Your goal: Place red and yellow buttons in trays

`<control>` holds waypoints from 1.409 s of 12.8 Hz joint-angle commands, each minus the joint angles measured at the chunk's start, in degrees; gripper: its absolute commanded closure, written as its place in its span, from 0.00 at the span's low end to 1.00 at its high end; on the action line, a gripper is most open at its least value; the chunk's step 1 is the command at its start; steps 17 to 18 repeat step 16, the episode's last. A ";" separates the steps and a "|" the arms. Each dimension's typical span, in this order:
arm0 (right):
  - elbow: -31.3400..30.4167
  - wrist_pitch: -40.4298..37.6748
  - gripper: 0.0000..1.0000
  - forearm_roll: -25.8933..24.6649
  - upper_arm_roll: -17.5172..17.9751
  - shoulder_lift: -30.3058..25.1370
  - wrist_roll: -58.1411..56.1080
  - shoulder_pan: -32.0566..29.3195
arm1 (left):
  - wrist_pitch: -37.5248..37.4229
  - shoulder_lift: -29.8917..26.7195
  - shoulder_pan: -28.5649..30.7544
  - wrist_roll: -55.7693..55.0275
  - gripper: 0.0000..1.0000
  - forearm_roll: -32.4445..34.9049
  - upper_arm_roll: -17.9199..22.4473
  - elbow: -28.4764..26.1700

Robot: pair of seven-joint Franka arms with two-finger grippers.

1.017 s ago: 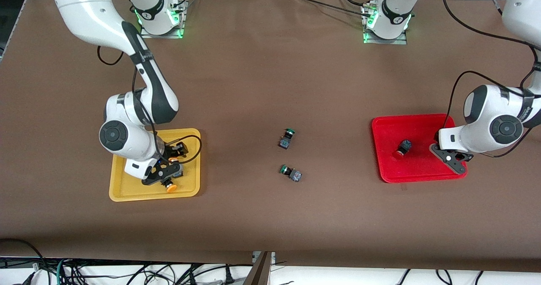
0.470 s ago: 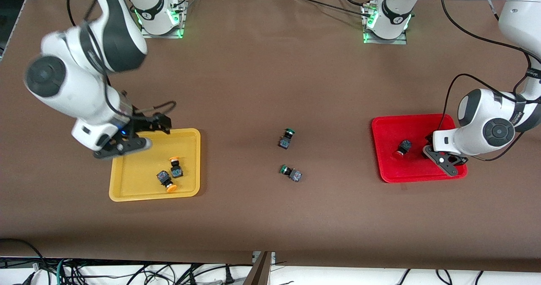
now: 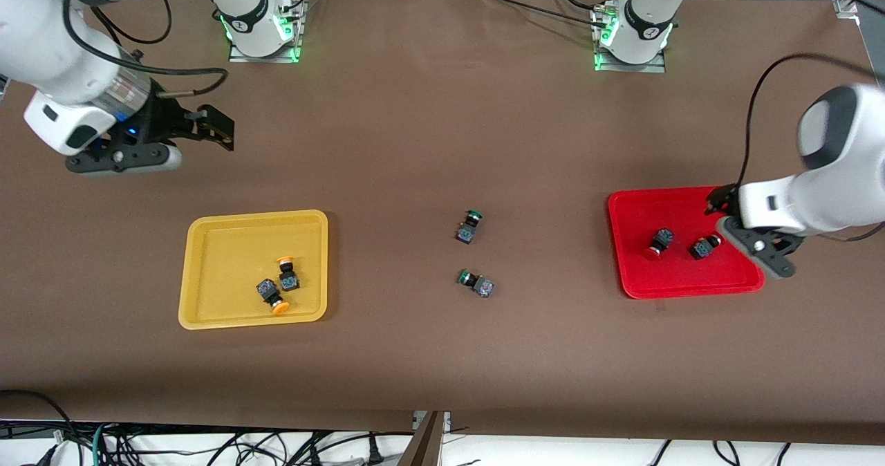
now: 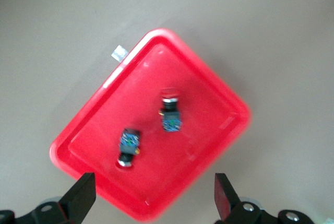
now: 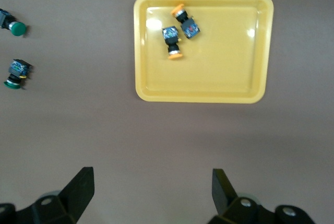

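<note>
Both my hands are up in the air with nothing in them. My right hand (image 3: 148, 153) hangs over bare counter (image 3: 429, 106) off the yellow tray's (image 3: 207, 317) edge, on the side toward my base, fingers (image 5: 78, 190) spread wide. Under it there's just brown surface, lots of free space all round. The yellow tray sits well clear of that hand, and both yellow buttons lie in it side by side, touching or nearly so: one (image 3: 286, 272) and the other (image 3: 271, 294), closer to the tray's rim farthest from my base than to the opposite rim.

My left hand (image 3: 764, 245) hovers over the red tray's (image 3: 684, 287) rim at my left arm's end of the counter, fingers (image 4: 81, 200) also wide apart. The two red buttons are in that tray below the hand: one (image 3: 659, 243) lying mid-tray, the other (image 3: 704, 247) well below my fingers, a small gap between the two.

Two green buttons (image 3: 468, 225) (image 3: 477, 283) sit out on open counter between the trays, well apart from both hands.
</note>
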 commanded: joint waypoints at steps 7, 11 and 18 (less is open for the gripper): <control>-4.07 3.74 0.00 -1.71 0.06 -3.17 -0.11 -0.61 | -6.01 -8.14 -21.58 -29.39 0.00 -5.47 20.22 9.36; -3.90 3.74 0.00 -2.24 0.06 -3.17 -0.29 -0.61 | 8.49 -23.76 -30.99 -34.02 0.00 -14.64 36.93 -14.96; -3.98 3.66 0.00 -2.33 0.06 -3.25 -0.37 -0.61 | 5.89 -25.65 -32.86 -34.28 0.00 -14.37 37.84 -15.55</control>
